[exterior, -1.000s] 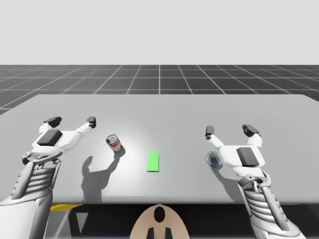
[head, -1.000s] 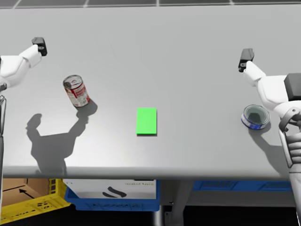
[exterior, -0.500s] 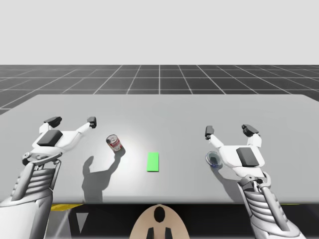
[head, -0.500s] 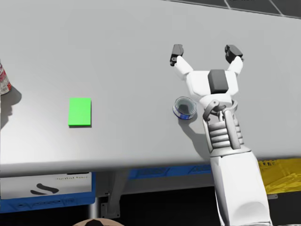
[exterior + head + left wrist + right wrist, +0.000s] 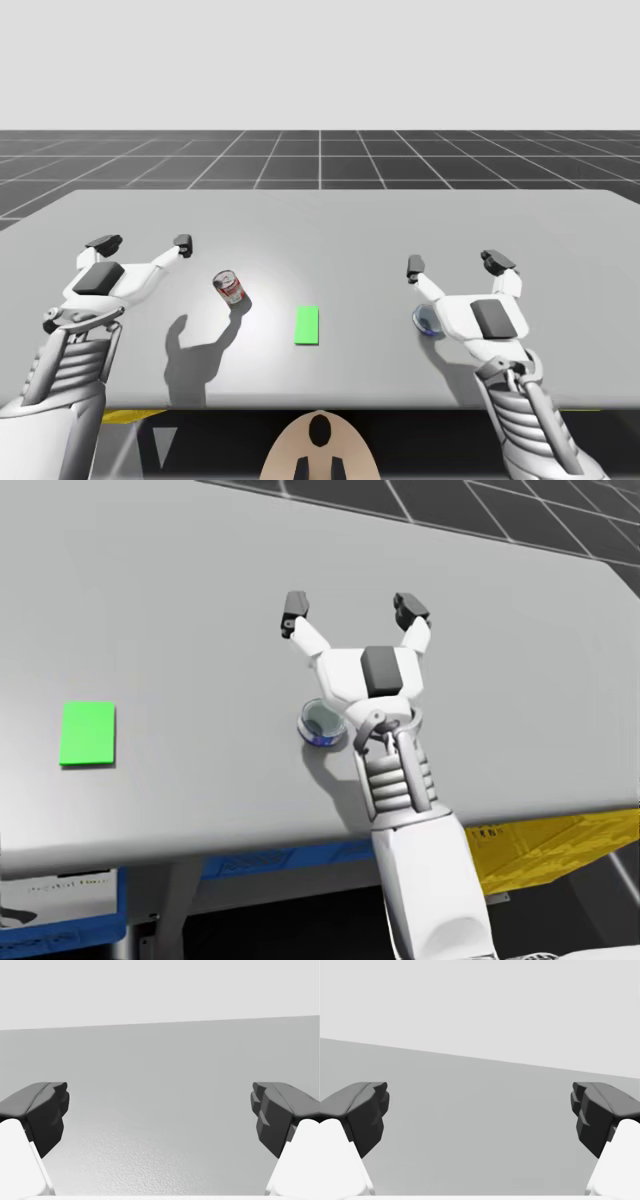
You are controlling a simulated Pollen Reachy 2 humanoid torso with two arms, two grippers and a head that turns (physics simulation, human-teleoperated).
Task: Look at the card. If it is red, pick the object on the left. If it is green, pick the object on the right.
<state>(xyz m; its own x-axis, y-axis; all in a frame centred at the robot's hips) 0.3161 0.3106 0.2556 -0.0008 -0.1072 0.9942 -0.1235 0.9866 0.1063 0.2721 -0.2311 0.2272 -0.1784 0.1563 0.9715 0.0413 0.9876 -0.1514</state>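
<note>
My right gripper [image 5: 352,607] hangs over the table [image 5: 330,215] with its two fingers spread wide and nothing between them; the right wrist view looks out between them onto bare grey surface. The card [image 5: 307,325] lies flat near the front edge, roughly midway between the two objects, and it is green, so the thing to take is the one on the right: the low round blue tin [image 5: 322,723]. It sits just beside the base of my right hand, behind the fingertips rather than between them. Whether the hand touches its rim I cannot tell from here. My left gripper [image 5: 144,242] is likewise spread and holds nothing, hovering beside the upright red can [image 5: 229,287], which the card rules out. As I judge it, the choice is settled and the arm is in the right area. The grasp itself is not yet begun: the fingers must come back and down around the tin, close on it, then lift.
</note>
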